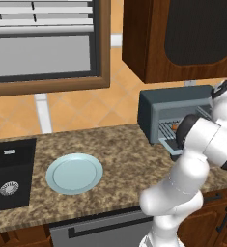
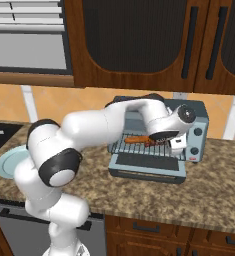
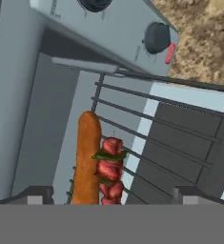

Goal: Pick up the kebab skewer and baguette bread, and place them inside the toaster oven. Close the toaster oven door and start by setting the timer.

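Observation:
The grey-blue toaster oven (image 2: 199, 119) stands on the counter with its door (image 2: 147, 163) dropped flat open. On the wire rack (image 3: 132, 119) lie the orange-brown baguette bread (image 3: 87, 155) and, touching its right side, the kebab skewer (image 3: 111, 167) with red chunks. My gripper (image 3: 114, 198) hovers over their near ends, open, its fingertips (image 3: 35, 194) wide apart on either side and holding nothing. From the right base the gripper (image 2: 176, 145) sits at the oven mouth, right of the baguette (image 2: 136, 140). The arm hides most of the opening in the left base view, where the oven (image 1: 153, 108) stands at right.
A dark knob (image 3: 156, 37) with a red lever beside it sits on the oven's control panel. A light-blue plate (image 1: 74, 172) rests on the speckled counter, with a black sink (image 1: 8, 176) further left. Wooden cabinets (image 2: 139, 40) hang above the oven.

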Controlling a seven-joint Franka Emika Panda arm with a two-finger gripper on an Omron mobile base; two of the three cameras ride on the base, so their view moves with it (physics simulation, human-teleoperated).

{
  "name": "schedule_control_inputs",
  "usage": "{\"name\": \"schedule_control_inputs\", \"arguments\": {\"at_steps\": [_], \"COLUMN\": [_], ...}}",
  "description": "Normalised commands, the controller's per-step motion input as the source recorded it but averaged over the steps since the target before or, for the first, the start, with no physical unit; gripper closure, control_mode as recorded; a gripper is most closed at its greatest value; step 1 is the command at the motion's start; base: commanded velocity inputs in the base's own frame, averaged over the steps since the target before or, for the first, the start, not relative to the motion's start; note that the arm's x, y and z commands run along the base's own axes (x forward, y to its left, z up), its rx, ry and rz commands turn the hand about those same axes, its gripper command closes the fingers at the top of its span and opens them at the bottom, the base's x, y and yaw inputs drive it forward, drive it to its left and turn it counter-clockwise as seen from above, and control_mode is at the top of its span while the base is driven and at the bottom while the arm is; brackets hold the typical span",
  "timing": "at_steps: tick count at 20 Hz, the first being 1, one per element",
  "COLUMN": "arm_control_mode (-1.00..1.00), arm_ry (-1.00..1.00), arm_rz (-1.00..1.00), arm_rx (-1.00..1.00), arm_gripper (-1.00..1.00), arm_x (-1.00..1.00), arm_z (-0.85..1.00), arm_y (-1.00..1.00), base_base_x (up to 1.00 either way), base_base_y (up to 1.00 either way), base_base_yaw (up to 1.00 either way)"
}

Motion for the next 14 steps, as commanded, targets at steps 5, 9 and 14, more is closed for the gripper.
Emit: {"name": "schedule_control_inputs", "arguments": {"at_steps": [5, 9, 14], "arm_control_mode": [-1.0, -1.0, -1.0], "arm_ry": [-0.05, -0.11, -0.15], "arm_rz": [0.25, 0.35, 0.46], "arm_rx": [-0.25, -0.32, -0.29], "arm_gripper": [-1.0, -1.0, -1.0], "arm_x": [-0.65, -0.53, -0.43], "arm_z": [0.0, -0.09, -0.12], "arm_y": [-0.18, 0.29, 0.77], "base_base_x": [0.0, 0.0, 0.0], "base_base_y": [0.0, 0.0, 0.0], "base_base_yaw": [0.0, 0.0, 0.0]}}
